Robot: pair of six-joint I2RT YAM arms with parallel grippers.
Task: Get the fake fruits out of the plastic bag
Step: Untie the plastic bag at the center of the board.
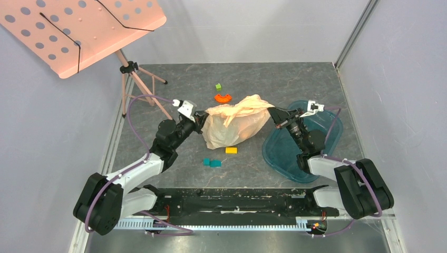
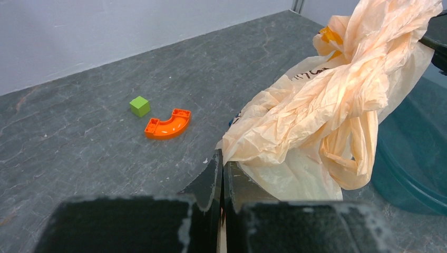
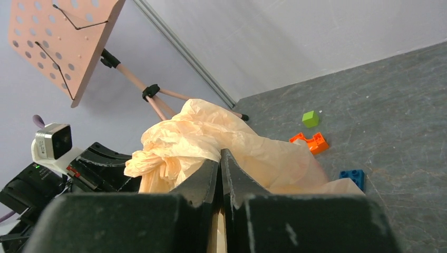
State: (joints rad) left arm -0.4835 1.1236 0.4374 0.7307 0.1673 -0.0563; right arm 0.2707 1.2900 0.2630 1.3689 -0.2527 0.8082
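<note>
Plastic bag [image 1: 234, 126]: it sits in the middle of the worktop [image 1: 263, 79], between the two arms. It is pale peach, thin and very crinkly. Its puffy bottom part rests on the worktop. Its top is bunched up and pulled out to both sides.
Left fingers [image 2: 211, 179]: pressed tight together, pinching the left edge of the bag. A thin strip of bag shows between them.
Right fingers [image 3: 203, 179]: pressed tight together too, pinching the right end of the bag's bunched top.
Fake fruits: I cannot see them clearly. Only a faint orange, roundish shape shows through the bag.
Tray [image 1: 279, 153]: teal and see-through. It lies on the right side of the worktop, under the right arm and just beside the bag.
Orange curved piece [image 1: 223, 97]: on the worktop just behind the bag, on the far side.
Green block [image 1: 218, 87]: a little cube near the orange curved piece, a bit farther back.
Blue block [image 3: 352, 176]: it peeks out from behind the bag in the right wrist view.
Yellow block [image 1: 231, 150]: on the near side, just in front of the bag.
Teal blocks [image 1: 212, 163]: two small ones side by side, near the yellow block and closer to the arms.
Music stand [image 1: 79, 31]: pink with round holes, on three legs, at the far left corner.
</note>
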